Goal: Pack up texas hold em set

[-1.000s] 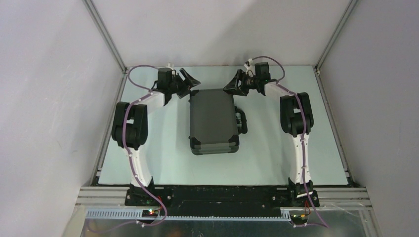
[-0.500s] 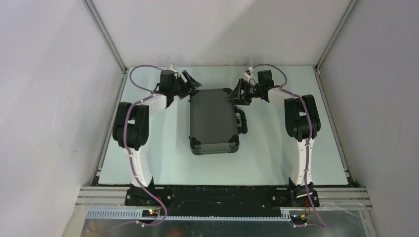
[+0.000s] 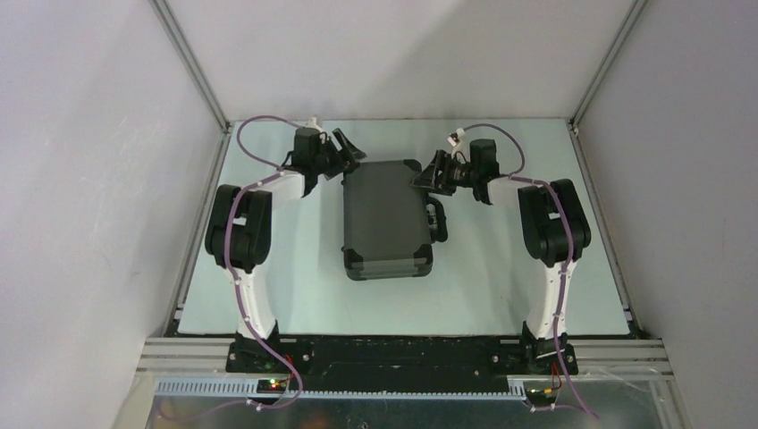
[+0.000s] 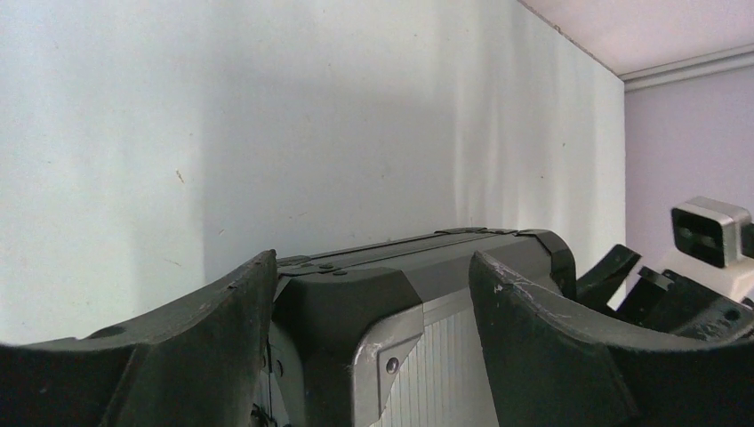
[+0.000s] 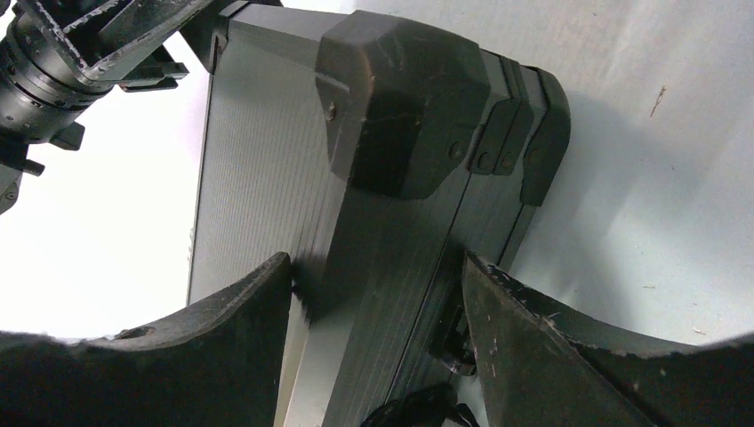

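Case lies shut, left gripper and right gripper both spread astride its far left corner and right edge, seemingly to steady it.

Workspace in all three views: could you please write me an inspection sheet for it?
Surface: pale table, a few small marks.
Job's things: black case closed, lying flat, handle toward the right arm; chips, cards and discs not seen.
Clutter: nothing seen.
Grippers: left gripper open, straddling the case's far left corner; right gripper open, straddling its right edge near the far corner; contact cannot be told.
Cables: purple cables run along both arms, looped away from the case.
Surroundings: grey walls, aluminium frame posts.
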`<state>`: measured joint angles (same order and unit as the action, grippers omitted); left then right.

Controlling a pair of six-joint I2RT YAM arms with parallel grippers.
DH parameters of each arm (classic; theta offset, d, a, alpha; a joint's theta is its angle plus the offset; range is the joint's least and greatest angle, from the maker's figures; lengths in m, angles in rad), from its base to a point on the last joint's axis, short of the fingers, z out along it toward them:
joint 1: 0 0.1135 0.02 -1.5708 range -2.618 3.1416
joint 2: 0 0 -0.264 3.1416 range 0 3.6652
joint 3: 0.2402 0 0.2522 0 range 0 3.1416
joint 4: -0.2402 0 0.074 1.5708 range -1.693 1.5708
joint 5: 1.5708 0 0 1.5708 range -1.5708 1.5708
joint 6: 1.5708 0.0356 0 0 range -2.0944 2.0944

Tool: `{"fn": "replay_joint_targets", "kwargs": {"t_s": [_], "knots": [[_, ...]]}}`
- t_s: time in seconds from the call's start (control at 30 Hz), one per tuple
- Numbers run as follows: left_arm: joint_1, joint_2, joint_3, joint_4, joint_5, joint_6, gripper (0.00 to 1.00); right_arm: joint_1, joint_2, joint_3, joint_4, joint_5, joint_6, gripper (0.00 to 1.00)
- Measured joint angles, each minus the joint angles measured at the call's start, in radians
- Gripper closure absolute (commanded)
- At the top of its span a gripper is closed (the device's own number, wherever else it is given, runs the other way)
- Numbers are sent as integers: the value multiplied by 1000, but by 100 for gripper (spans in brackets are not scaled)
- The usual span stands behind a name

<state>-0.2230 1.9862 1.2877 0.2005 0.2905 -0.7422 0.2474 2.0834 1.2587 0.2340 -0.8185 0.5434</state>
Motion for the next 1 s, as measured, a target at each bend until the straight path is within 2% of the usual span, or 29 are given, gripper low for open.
{"fn": "replay_joint_targets", "kwargs": {"t_s": [0.3, 0.6, 0.7, 1.0], "knots": [[-18, -8, -19, 20, -38, 28, 21, 38, -97, -201, 242, 137, 26, 30], [-35, -24, -60, 72, -83, 52, 21, 66, -202, -341, 273, 188, 54, 30], [-35, -26, -62, 76, -85, 53, 21, 68, -232, -346, 229, 199, 78, 30], [-35, -32, -65, 73, -90, 53, 20, 40, -360, -291, -101, 255, 97, 28]]}}
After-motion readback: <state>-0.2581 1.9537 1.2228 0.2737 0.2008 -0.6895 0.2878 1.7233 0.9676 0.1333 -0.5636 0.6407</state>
